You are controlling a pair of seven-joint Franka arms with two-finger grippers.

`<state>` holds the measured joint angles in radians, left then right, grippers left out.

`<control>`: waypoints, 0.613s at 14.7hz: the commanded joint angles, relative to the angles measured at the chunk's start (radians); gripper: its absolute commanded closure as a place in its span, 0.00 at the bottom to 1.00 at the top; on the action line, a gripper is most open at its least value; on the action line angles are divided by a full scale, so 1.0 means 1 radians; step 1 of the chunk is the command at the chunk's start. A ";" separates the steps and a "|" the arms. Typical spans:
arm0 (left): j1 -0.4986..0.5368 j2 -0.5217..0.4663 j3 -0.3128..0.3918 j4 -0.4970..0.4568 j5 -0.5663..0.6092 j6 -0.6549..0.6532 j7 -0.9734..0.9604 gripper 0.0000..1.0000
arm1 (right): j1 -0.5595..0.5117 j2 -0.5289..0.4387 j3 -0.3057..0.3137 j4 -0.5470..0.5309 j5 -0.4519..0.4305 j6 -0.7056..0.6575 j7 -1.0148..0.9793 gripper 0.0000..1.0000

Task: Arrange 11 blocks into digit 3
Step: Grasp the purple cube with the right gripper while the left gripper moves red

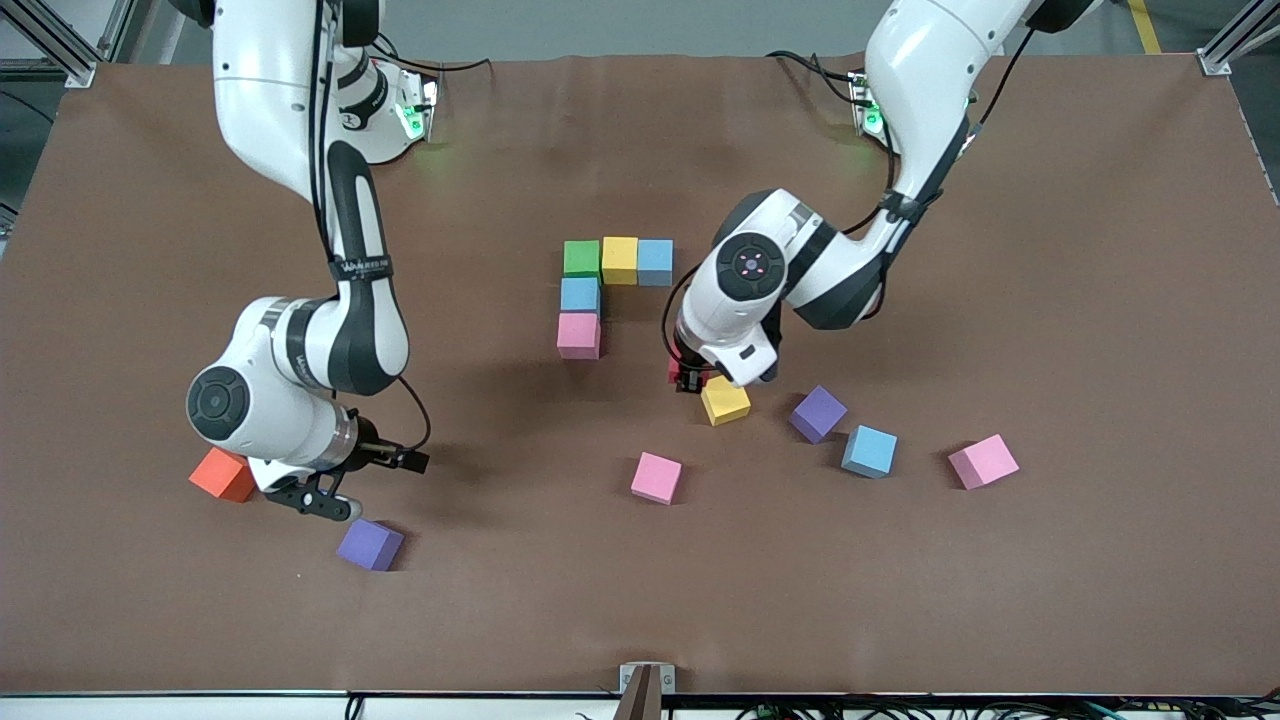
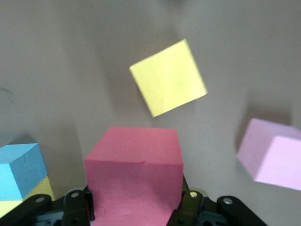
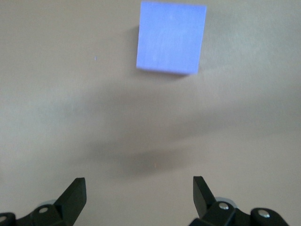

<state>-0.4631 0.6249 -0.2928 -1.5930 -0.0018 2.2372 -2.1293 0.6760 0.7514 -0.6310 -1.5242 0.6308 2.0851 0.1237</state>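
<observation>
Five blocks stand joined mid-table: green, yellow and light blue in a row, then light blue and pink running nearer the camera from the green one. My left gripper is shut on a red block, close beside a loose yellow block. Loose blocks lie nearer the camera: pink, purple, light blue, pink. My right gripper is open, close to another purple block.
An orange cube sits beside the right arm's wrist, toward the right arm's end of the table. The brown table cover has bare room toward the left arm's end and along the front edge.
</observation>
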 commanded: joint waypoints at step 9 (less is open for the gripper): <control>-0.137 0.162 0.020 0.143 0.002 0.005 -0.041 1.00 | -0.191 0.227 0.066 0.354 -0.039 -0.010 -0.018 0.00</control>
<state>-0.5731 0.7565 -0.2845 -1.4804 -0.0017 2.2469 -2.1523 0.5367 0.9316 -0.5926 -1.2599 0.6052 2.0913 0.1176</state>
